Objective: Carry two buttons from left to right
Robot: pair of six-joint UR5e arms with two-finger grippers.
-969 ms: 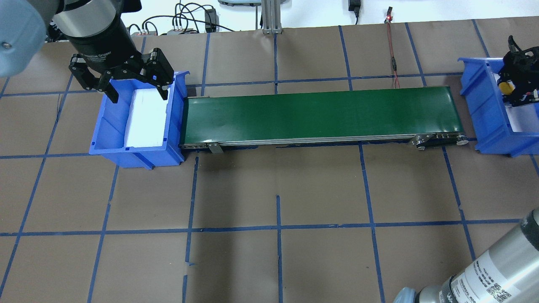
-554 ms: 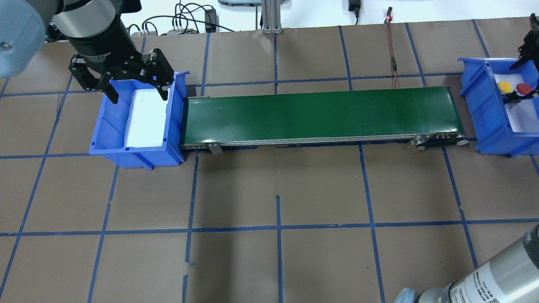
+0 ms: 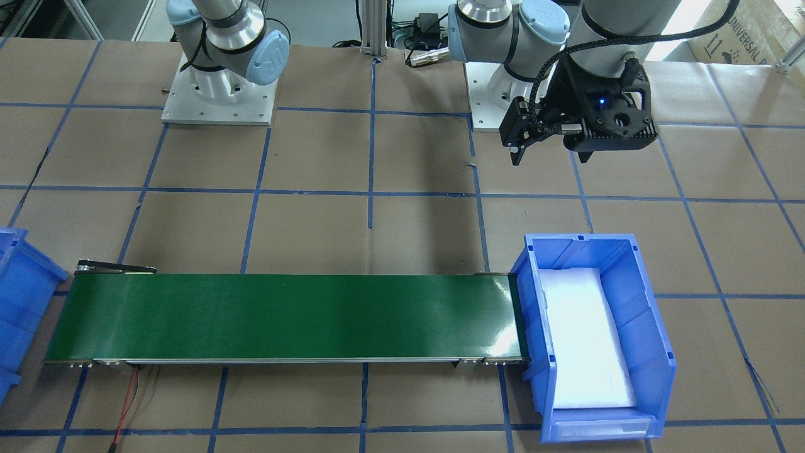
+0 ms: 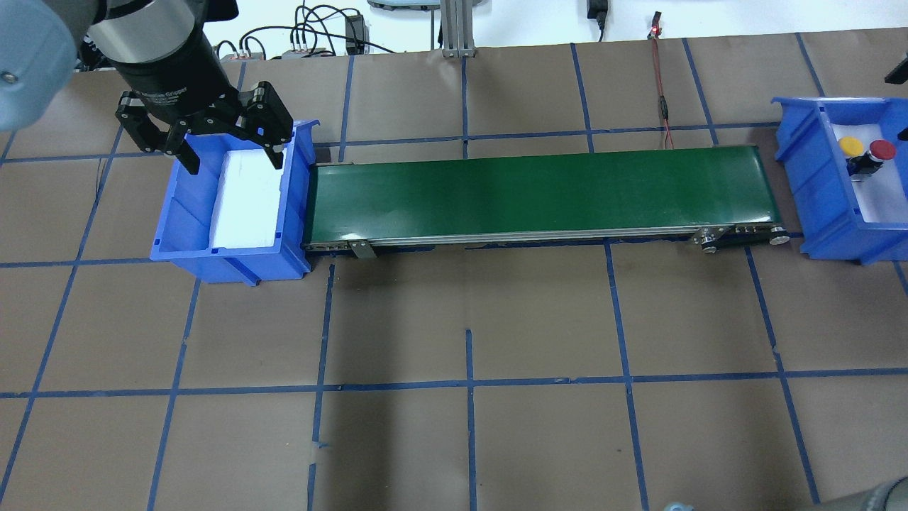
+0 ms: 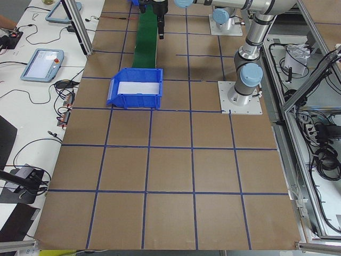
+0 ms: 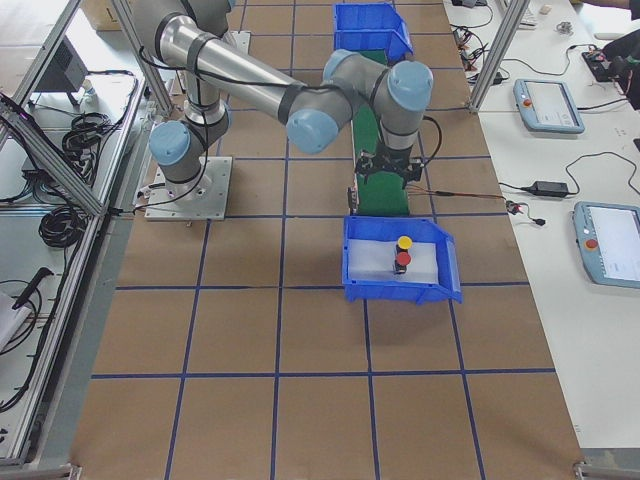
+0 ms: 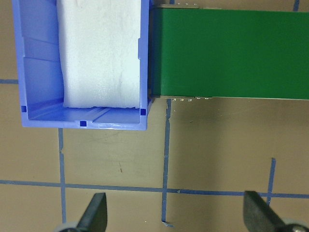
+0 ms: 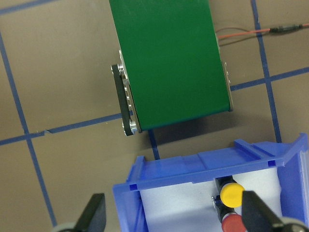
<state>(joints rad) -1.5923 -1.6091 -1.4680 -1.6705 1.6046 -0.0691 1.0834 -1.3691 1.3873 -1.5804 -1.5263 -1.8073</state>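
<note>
Side by side on the white foam inside the right blue bin (image 4: pixel 816 191): yellow button (image 4: pixel 850 145) and red button (image 4: pixel 882 149), caps up on dark bases, just beside each other toward the bin's far end. Judged delivered, both; looks like the closing step of the task, with no transport left to do.

Hovering above the right end of the belt, near that bin: right gripper (image 8: pixel 174 217), jaws spread wide, grasping nothing.

Between the two bins, laid along the brown papered surface (image 4: pixel 496 319): green conveyor belt (image 4: pixel 539 191). At its left end, left blue bin (image 4: pixel 177 227), showing only a white foam liner (image 4: pixel 245 199). Poised just off that bin's near end: left gripper (image 4: pixel 230 152), likewise spread and holding nothing.

Next, probably no more than lifting both arms clear and parking them. Worth keeping the right gripper off the bin wall on the way, so as not to jostle the buttons.
</note>
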